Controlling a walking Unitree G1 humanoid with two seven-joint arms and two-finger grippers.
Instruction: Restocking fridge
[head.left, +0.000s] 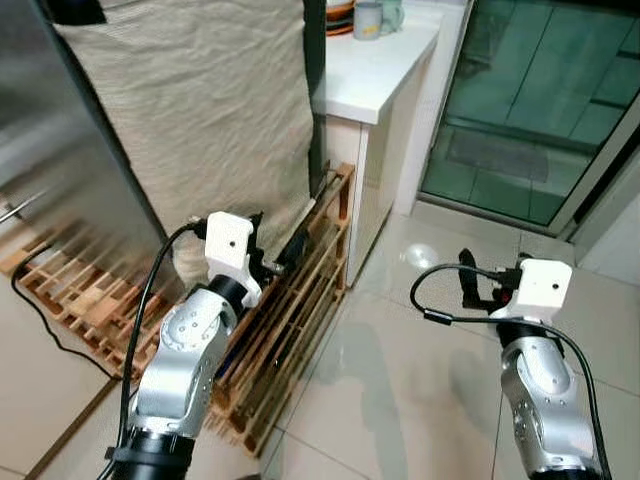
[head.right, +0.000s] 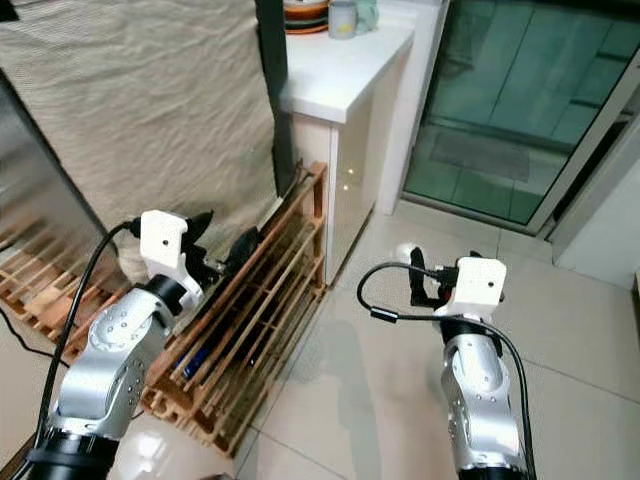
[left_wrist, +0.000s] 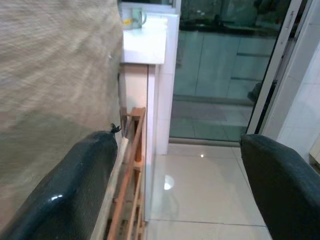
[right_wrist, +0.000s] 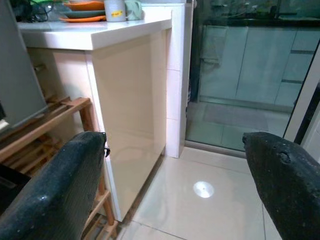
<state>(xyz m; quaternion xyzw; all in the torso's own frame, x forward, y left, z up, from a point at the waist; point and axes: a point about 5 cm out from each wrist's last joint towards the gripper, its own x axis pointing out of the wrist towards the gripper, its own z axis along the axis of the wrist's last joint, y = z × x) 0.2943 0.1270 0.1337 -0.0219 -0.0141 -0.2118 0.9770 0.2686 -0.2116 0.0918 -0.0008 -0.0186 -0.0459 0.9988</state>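
Fridge (head.left: 60, 150) is standing at the robot's left as a tall grey steel body, with a beige cloth (head.left: 200, 110) hanging against its side, resting on a wooden pallet (head.left: 290, 330) on the floor. Both arms are reaching forward with nothing in them. The left gripper (head.left: 275, 255) is hovering over the pallet beside the cloth, its fingers (left_wrist: 75, 190) spread wide. The right gripper (head.left: 480, 285) is hanging over the pale tiled floor (head.left: 400, 390), fingers (right_wrist: 55, 190) likewise wide apart. A white surface (head.left: 375, 70) beyond the fridge is carrying a mug (head.left: 368, 18) and stacked plates (head.left: 340, 15). No food or bottles to stock are in sight. The door will likely be heavy, stiff and smooth, so it is best taken by its handle or edge; I cannot make out a handle here.
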